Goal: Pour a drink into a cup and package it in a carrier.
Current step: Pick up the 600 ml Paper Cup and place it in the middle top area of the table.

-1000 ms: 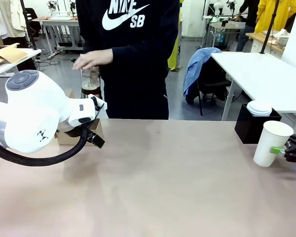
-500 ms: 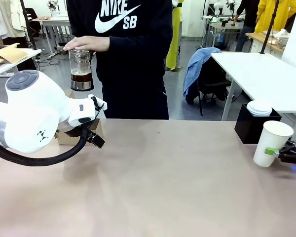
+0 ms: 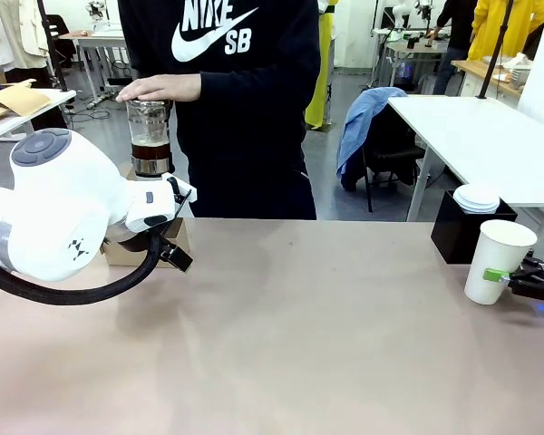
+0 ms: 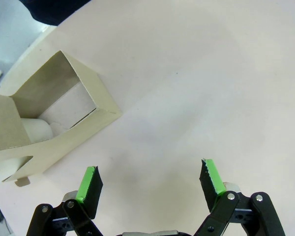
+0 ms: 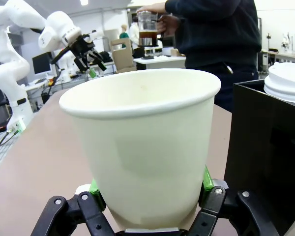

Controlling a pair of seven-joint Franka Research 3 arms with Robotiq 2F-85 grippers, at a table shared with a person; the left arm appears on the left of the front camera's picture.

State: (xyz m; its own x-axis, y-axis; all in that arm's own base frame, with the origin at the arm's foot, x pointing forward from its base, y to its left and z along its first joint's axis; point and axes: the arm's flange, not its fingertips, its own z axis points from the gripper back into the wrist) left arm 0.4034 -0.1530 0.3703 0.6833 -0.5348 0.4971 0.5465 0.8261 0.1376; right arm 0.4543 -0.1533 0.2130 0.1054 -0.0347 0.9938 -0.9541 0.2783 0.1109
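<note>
The white paper cup [image 3: 499, 261], without a lid, stands at the table's right edge. My right gripper [image 3: 515, 280] is shut on its lower part. In the right wrist view the green pads [image 5: 205, 179] press both sides of the cup [image 5: 142, 142]. Across the table a person's hand holds a clear glass jug [image 3: 150, 136] by its top, above the table, with the dark drink [image 3: 150, 151] low inside. The brown cardboard carrier [image 4: 54, 113] lies at the table's left, partly hidden behind my left arm in the front view. My left gripper [image 4: 150, 179] hangs open beside it over bare table.
A black square box [image 3: 458, 237] topped with white lids [image 3: 478, 198] stands just behind the cup, close to my right gripper. A white table [image 3: 490, 136] and a chair draped with a blue jacket [image 3: 367, 122] sit beyond the far right edge.
The person has kept the jug behind my left arm at about waist height. My right gripper has slid left, farther around the cup. The left arm has not moved.
</note>
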